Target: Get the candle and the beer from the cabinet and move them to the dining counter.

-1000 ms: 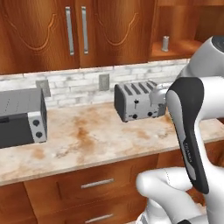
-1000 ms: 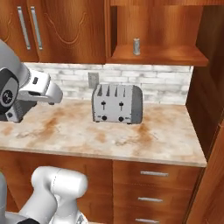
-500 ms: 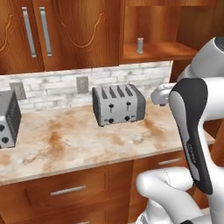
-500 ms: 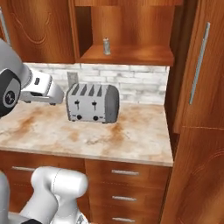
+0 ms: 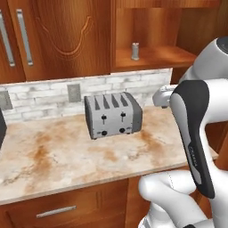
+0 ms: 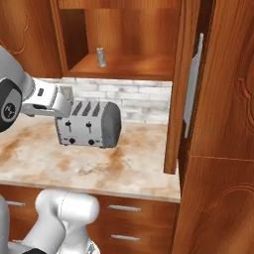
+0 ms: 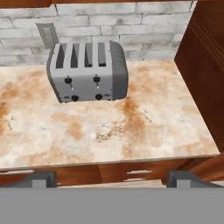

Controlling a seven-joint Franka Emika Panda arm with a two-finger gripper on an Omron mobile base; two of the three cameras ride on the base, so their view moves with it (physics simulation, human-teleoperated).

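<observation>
Across the upper wall, a reddish-brown wooden wall cabinet (image 5: 147, 26) with carved curved-panel doors. On the left, shut doors with vertical silver bar handles (image 5: 24, 31). On the right, an open compartment with a wooden shelf (image 6: 134, 67); in the right base view its door (image 6: 218, 89) swung wide, edge-on beside the opening, with a silver bar handle on it.

Below, a long counter of beige marble with rust-brown veining (image 5: 53, 156), backed by a pale grey-white brick backsplash (image 7: 131, 22) and closed off at the right end by a tall wooden panel. Under the top, reddish-brown drawer fronts with silver pulls (image 6: 124, 208).

In front of all this, the white robot arm with dark joints (image 5: 196, 133), its hand held above the right part of the counter, beside the toaster and apart from it.

Near the back wall of the counter, a silver four-slot toaster with dark knobs and levers (image 7: 87, 72), slots up, controls facing the front edge.

On the bricks just left of the toaster, a grey rectangular wall outlet (image 5: 74, 92).

On the open shelf, toward its left side, a small pale grey-white stubby candle with a narrower top (image 5: 135, 51), upright, alone, higher than the toaster and well apart from the hand.

Low in the hand view, the dark two-finger gripper (image 7: 111, 178), tips spread wide apart, clamped on nothing, looking down at the counter's front edge.
</observation>
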